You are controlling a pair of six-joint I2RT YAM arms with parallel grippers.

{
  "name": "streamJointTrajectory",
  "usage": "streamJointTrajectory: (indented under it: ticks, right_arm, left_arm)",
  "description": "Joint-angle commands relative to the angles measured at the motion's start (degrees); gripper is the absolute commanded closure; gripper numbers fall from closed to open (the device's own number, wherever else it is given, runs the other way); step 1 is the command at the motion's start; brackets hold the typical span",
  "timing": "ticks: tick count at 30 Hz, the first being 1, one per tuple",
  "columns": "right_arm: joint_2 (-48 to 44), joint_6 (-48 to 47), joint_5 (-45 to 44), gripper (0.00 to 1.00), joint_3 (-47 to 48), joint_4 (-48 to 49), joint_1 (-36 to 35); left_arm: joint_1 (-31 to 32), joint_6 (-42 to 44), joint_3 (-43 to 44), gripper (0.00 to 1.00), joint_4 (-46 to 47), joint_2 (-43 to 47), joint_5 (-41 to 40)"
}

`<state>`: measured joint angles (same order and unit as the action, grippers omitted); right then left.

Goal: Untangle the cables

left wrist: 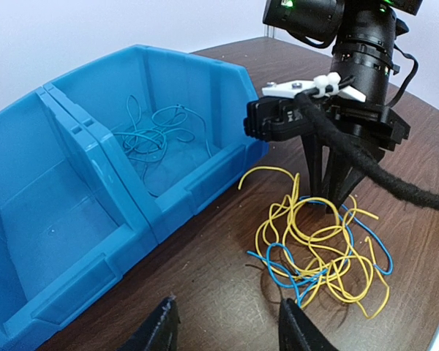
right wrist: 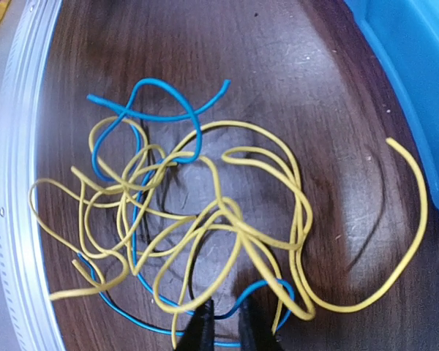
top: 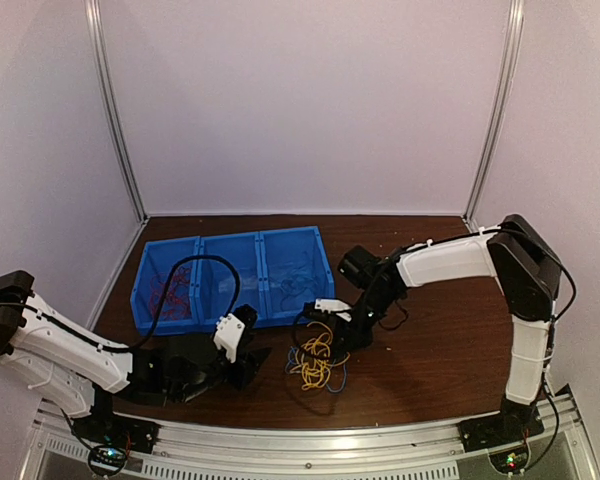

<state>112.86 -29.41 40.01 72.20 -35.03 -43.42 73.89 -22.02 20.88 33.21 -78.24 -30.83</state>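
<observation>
Right hand: your right hand (right wrist: 227,330) points down into the loose heap. Its fingertips (right wrist: 203,330) are drawn close, with only a slim gap between them. The wrist view's bottom edge cuts the tips off, so you cannot tell whether a strand is pinched.
At the tips: a blue cable (right wrist: 241,241) runs in toward the gap. Whether it touches the fingers is hard to make out.
Heap: the yellow strands and the blue cables (right wrist: 168,118) lie looped through each other on the tabletop (top: 430,350). They sit in front of the rightmost bin and apart from it. One yellow end curls out toward that bin.
Left hand: your left hand (left wrist: 227,329) is released, with its fingers spread and nothing between them. It hangs low over the tabletop to the left of the heap and does not touch it. Only the two dark tips show in its wrist view.
Bins: three blue bins (top: 230,238) stand side by side behind both hands.
Sorted strands: light blue cables (left wrist: 157,135) lie in the bin nearest the heap. Red cables (top: 170,295) lie in the far left bin and are small and blurred from above.
Obstructions: the thick black cable (left wrist: 366,164) off the right arm crosses in front of that hand. A metal rail (right wrist: 14,190) edges the tabletop.
</observation>
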Motion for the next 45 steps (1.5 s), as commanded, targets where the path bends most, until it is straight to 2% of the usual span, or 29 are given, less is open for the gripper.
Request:
streamJointTrajectory:
  ticks: [1, 14, 21, 31, 38, 41, 45]
  right_arm:
    - [-0.3, 0.6, 0.5, 0.93, 2.2, -0.9, -0.1]
    - [-13.0, -1.6, 1.4, 1.0, 0.9, -5.7, 0.0]
    - [-21.8, -6.8, 4.7, 1.0, 1.8, -10.0, 0.0]
    - [-31.4, -9.7, 5.8, 1.0, 3.2, -11.9, 0.2]
    - [-33.6, -8.9, 7.2, 1.0, 7.5, -12.3, 0.8]
    - [-35.1, -9.1, 7.5, 1.0, 10.1, -12.3, 1.5]
    - [-37.8, -9.0, 6.8, 1.0, 13.1, -11.6, 2.9]
  left_arm:
    - [0.1, -0.7, -0.6, 0.52, 2.5, -0.7, -0.3]
    - [0.1, 0.6, 1.1, 0.52, 3.0, -2.6, 0.4]
    - [0.1, 8.1, 5.8, 0.52, 6.7, -4.6, 1.1]
    - [0.3, 20.0, 14.7, 0.48, 25.0, -12.1, 11.9]
    - [0.3, 21.4, 27.5, 0.48, 27.0, -25.0, 22.8]
    - [0.3, 21.3, 31.2, 0.52, 28.0, -30.0, 24.5]
    - [0.3, 23.2, 33.6, 0.7, 29.2, -35.8, 23.2]
